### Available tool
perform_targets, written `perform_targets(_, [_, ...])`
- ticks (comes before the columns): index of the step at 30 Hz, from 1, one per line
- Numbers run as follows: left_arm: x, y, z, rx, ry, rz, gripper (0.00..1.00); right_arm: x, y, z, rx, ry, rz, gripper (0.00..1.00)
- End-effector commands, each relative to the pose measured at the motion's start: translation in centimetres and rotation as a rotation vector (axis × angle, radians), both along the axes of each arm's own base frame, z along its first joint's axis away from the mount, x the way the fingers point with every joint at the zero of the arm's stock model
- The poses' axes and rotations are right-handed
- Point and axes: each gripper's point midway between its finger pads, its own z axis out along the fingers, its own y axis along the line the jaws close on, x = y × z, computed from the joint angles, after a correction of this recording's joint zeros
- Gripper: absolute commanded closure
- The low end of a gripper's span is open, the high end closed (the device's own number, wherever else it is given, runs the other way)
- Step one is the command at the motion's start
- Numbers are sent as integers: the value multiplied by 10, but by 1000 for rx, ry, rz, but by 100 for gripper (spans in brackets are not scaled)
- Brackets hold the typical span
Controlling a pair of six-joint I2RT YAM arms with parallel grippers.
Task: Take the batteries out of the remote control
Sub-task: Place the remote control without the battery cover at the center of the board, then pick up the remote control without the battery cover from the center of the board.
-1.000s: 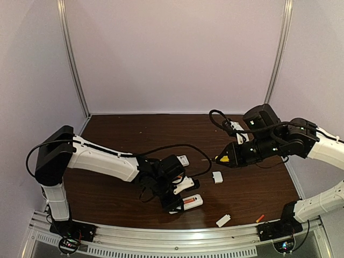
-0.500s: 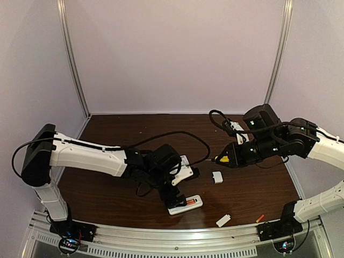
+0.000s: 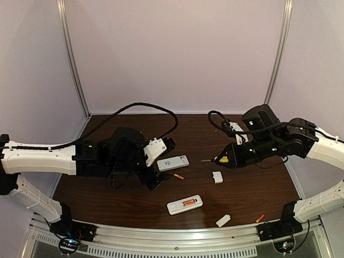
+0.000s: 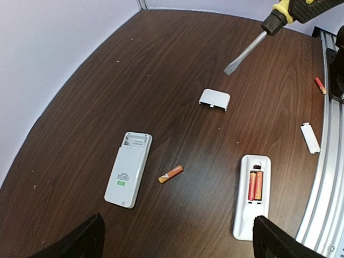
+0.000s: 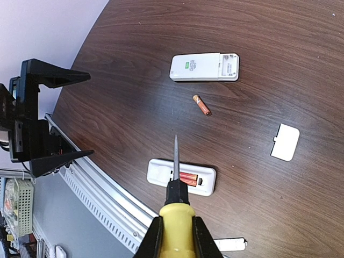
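**Two cells still in the tray.** Two slim orange-red cylindrical batteries lie side by side in the open bay of the near white plastic remote control. It lies face down on the dark wooden surface, close to the ribbed metal front rail. A loose orange-red battery lies on the wood between that remote and the far white remote control, which also lies face down with its bay uncovered at one end. A stray orange-red battery rests near the right arm's base.

One small white rectangular cover sits to the right of the loose battery. A second white cover lies nearer the rail, right of the near remote.

The right claw is clenched round the handle of a yellow-handled flat-blade screwdriver. The blade is held in the air, pointing toward the left arm. Seen from the right wrist, it lines up across the near remote.

The left claw stands fully released, grasping nothing, raised off the wood just left of the far remote. A black cable arcs above the left arm.

A second ago the left arm reached across the middle with its claw low over the near remote, covering the patch where the loose battery now shows. It has since swung back to the left, and the claw has spread wide. The near remote, both covers and the right arm with its screwdriver sit as they did.
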Motion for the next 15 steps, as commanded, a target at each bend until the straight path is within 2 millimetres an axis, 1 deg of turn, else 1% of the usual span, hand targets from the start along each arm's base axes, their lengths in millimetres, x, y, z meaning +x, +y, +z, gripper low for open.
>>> perform_targets(1, [20,25,15,-122,-18,98,3,6,2,6,-5,-24,3,100])
perform_targets(2, [17,27,22,-177,2,76,3,6,2,6,-6,-22,2,100])
perform_targets(4, [15,37,23,-225,12,69,3,5,2,5,-6,-18,3,100])
perform_targets(5, [14,39,28,-248,7,60,3,5,2,6,-4,-18,2,100])
perform_targets(8, [6,46,22,-284,-2,30,3,5,1,3,-10,-11,1,100])
perform_targets(9, [2,48,17,-284,6,8,3,5,1,3,-11,-9,1,100])
perform_targets(10, [-3,46,18,-310,6,-30,3,4,1,3,-13,-7,0,100])
perform_targets(12, [-13,46,10,-328,28,-94,3,4,0,3,-17,-3,-2,100])
perform_targets(15, [-22,47,-2,-352,63,-143,3,4,-2,4,-24,3,-7,100])
